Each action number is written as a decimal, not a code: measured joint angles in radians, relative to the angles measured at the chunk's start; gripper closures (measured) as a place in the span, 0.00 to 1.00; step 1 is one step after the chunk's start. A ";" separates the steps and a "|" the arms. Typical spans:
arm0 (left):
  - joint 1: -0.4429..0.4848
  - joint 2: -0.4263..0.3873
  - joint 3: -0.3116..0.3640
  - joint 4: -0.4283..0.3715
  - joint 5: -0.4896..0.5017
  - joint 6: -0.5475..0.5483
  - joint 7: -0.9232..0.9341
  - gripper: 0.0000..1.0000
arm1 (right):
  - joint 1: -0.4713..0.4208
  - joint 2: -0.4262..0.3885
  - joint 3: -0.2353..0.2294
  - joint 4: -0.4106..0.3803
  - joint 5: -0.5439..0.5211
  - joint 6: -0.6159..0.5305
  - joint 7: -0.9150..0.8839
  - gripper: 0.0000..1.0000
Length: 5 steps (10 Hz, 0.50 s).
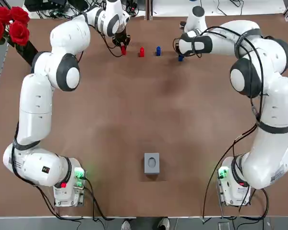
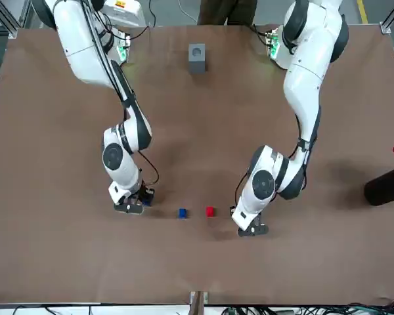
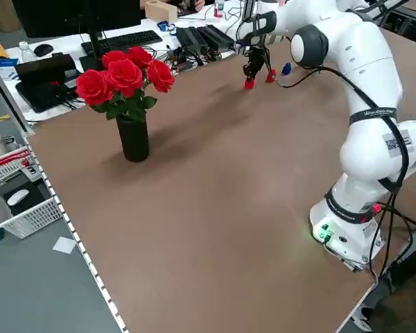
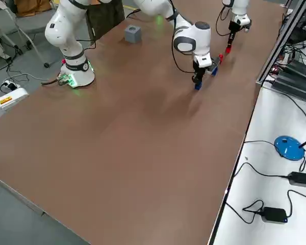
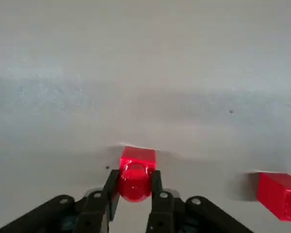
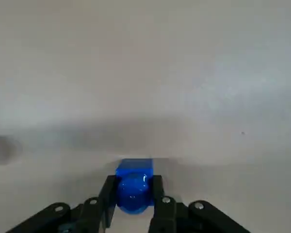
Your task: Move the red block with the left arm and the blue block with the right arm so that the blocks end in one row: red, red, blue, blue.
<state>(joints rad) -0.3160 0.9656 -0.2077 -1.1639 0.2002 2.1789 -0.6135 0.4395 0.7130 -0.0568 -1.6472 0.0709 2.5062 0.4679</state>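
Observation:
Four small blocks stand in a line near the table's far edge. My left gripper (image 1: 123,47) is shut on the leftmost red block (image 1: 123,51) (image 5: 136,174), at or just above the tabletop. A second red block (image 1: 141,51) (image 5: 278,194) stands free to its right, followed by a free blue block (image 1: 158,50). My right gripper (image 1: 181,55) is shut on the other blue block (image 1: 181,58) (image 6: 134,186), slightly nearer me than the rest of the line. In the front view the free blue block (image 2: 182,212) and the free red block (image 2: 210,211) sit between the two grippers.
A grey cube (image 1: 152,163) sits near the front middle of the table. A black vase of red roses (image 1: 10,26) stands at the far left corner. Cables and desk clutter lie beyond the far edge.

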 joint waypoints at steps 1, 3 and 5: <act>-0.002 0.000 -0.001 0.000 0.000 -0.001 -0.005 0.70 | 0.001 0.025 0.002 0.046 -0.002 -0.018 0.014 0.66; -0.006 0.000 -0.001 0.000 0.000 -0.002 -0.009 0.70 | 0.002 0.064 0.004 0.121 -0.013 -0.068 0.043 0.66; -0.006 0.000 -0.001 0.001 0.000 -0.002 -0.009 0.57 | 0.008 0.093 0.004 0.171 -0.017 -0.087 0.063 0.66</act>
<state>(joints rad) -0.3217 0.9653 -0.2086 -1.1632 0.2002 2.1765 -0.6230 0.4473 0.8061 -0.0525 -1.4763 0.0540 2.4192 0.5304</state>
